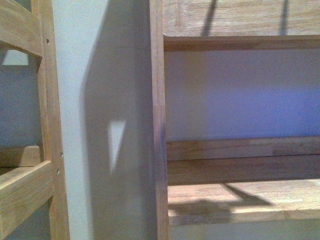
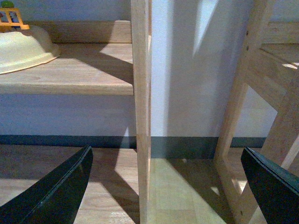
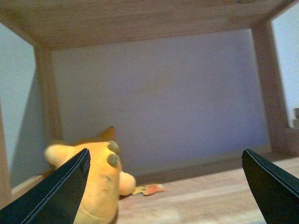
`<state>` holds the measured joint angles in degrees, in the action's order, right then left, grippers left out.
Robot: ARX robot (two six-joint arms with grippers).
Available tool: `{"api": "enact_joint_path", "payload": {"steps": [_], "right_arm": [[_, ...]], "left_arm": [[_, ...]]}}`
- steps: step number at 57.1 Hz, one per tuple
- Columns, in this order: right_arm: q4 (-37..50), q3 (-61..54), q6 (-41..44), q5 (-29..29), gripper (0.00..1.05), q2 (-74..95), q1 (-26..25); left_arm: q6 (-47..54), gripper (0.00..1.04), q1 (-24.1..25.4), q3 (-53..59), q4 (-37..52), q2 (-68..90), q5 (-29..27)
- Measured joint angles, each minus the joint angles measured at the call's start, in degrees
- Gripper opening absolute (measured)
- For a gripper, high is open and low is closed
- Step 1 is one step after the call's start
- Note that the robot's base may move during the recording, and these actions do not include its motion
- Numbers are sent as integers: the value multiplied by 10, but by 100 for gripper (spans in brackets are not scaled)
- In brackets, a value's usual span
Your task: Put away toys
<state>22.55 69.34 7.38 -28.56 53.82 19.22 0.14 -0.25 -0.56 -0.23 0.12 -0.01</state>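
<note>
An orange-yellow plush toy [image 3: 100, 184] lies on a wooden shelf board [image 3: 210, 196] in the right wrist view, close to the shelf's side post. My right gripper [image 3: 166, 186] is open inside this shelf compartment; one dark finger [image 3: 56, 196] overlaps the plush and the other finger [image 3: 273, 189] is far from it, with nothing held between them. My left gripper [image 2: 168, 186] is open too, well above the floor, facing a wooden upright [image 2: 141, 112]. Neither gripper shows in the front view.
A cream bowl-like thing [image 2: 23, 46] with an orange plastic piece [image 2: 11, 18] sits on a low shelf [image 2: 79, 74]. A second wooden frame [image 2: 252, 121] stands beside it. The front view shows shelf boards [image 1: 240, 200], an upright [image 1: 159, 120] and a white wall.
</note>
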Motion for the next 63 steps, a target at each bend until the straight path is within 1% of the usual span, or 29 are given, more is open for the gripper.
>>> {"api": "enact_joint_path", "payload": {"steps": [6, 9, 13, 17, 20, 23, 29, 37, 60, 61, 62, 63], "right_arm": [[-15, -111, -3, -21, 98, -113, -33], [-16, -144, -5, -25, 98, -146, -46], [-37, -193, -29, -14, 98, -196, -81], [-39, -233, -51, -6, 98, -226, -113], [-40, -258, -66, 4, 98, -241, -129], [-59, -291, -86, 12, 98, -260, -144], [-65, -356, -114, 18, 98, -291, -140], [-79, -439, -141, 24, 98, -339, -114], [-82, -454, -155, 25, 98, -347, -109], [-97, -450, -152, 46, 97, -347, -116], [-131, -440, -144, 88, 94, -347, -127], [-153, -434, -138, 109, 92, -348, -136]], "left_arm": [[0, 98, 0, 0, 0, 0, 0], [0, 98, 0, 0, 0, 0, 0], [0, 98, 0, 0, 0, 0, 0], [0, 98, 0, 0, 0, 0, 0], [0, 98, 0, 0, 0, 0, 0], [0, 98, 0, 0, 0, 0, 0], [0, 98, 0, 0, 0, 0, 0], [0, 98, 0, 0, 0, 0, 0], [0, 98, 0, 0, 0, 0, 0], [0, 98, 0, 0, 0, 0, 0], [0, 98, 0, 0, 0, 0, 0], [0, 98, 0, 0, 0, 0, 0]]}}
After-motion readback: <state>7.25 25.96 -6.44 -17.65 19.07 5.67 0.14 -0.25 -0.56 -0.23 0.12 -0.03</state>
